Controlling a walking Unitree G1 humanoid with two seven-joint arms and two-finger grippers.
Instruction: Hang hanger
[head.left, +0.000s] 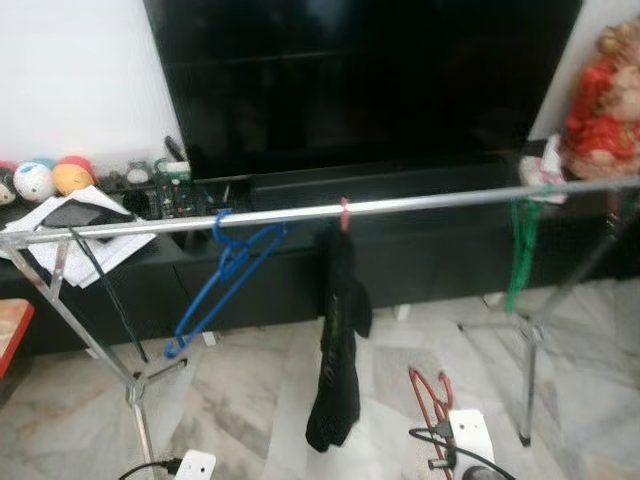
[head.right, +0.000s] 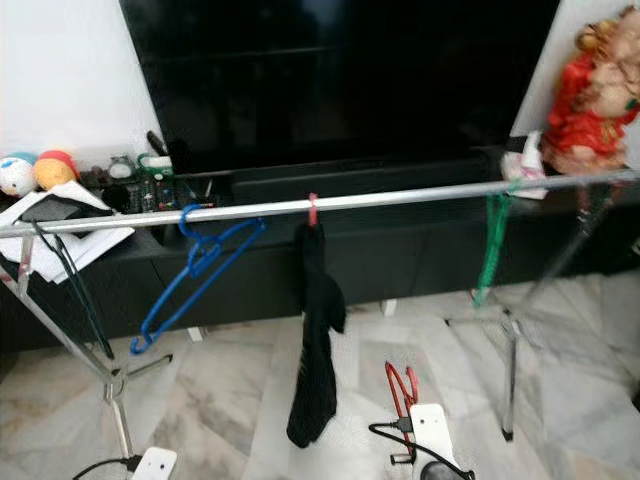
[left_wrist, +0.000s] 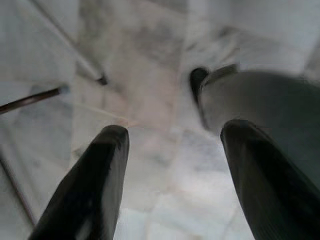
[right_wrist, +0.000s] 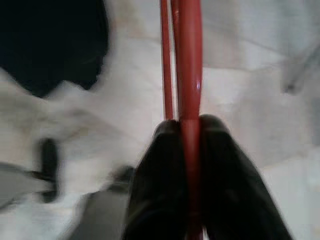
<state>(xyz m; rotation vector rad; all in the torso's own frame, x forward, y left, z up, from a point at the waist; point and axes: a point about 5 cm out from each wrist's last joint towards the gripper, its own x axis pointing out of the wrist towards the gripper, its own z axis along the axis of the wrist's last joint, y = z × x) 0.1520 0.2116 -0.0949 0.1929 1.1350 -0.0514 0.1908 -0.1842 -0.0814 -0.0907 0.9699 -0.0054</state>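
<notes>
Right hand (right_wrist: 189, 131) clenched on red hanger (right_wrist: 186, 60), left hand (left_wrist: 172, 145) released, both below the rail (head.left: 420, 204).

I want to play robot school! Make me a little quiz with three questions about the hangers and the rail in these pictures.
1. True or false: the blue hanger already hangs on the metal rail.
2. Which hanger does the right gripper hold? A) green B) red C) blue
3. Fill in: the black garment hangs from the rail by a red ____.

Key
1. True; it hangs tilted.
2. B. The fingers are shut on the red hanger, low over the marble floor. The left gripper is open, with nothing between its fingers. The green hanger is on the rail.
3. Hanger.
</notes>
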